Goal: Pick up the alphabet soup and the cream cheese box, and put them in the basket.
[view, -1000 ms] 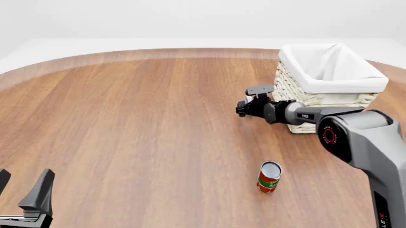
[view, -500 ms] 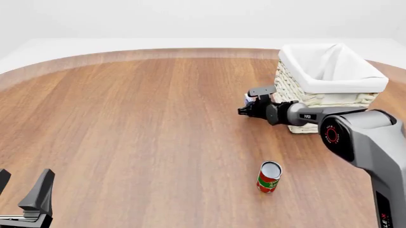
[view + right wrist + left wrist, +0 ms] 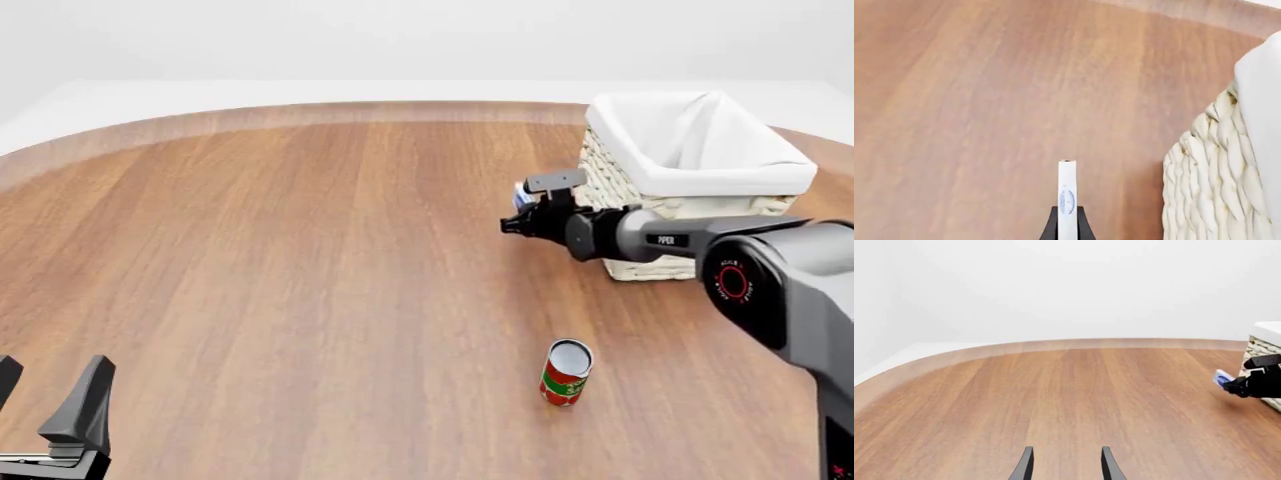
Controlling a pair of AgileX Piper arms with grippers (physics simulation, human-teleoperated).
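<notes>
Now the cream cheese box (image 3: 523, 196) is held clenched edge-on between the fingers of the right gripper (image 3: 530, 212), right of centre in the front view, and over the last second it has been carried slightly up and toward the basket (image 3: 694, 175) at upper right, so release over the liner appears near. The left gripper (image 3: 47, 412), at lower left above the desk (image 3: 267, 280), is kept spread and empty, unmoved. The alphabet soup, a red-and-green can (image 3: 566, 372), stands at lower centre.
</notes>
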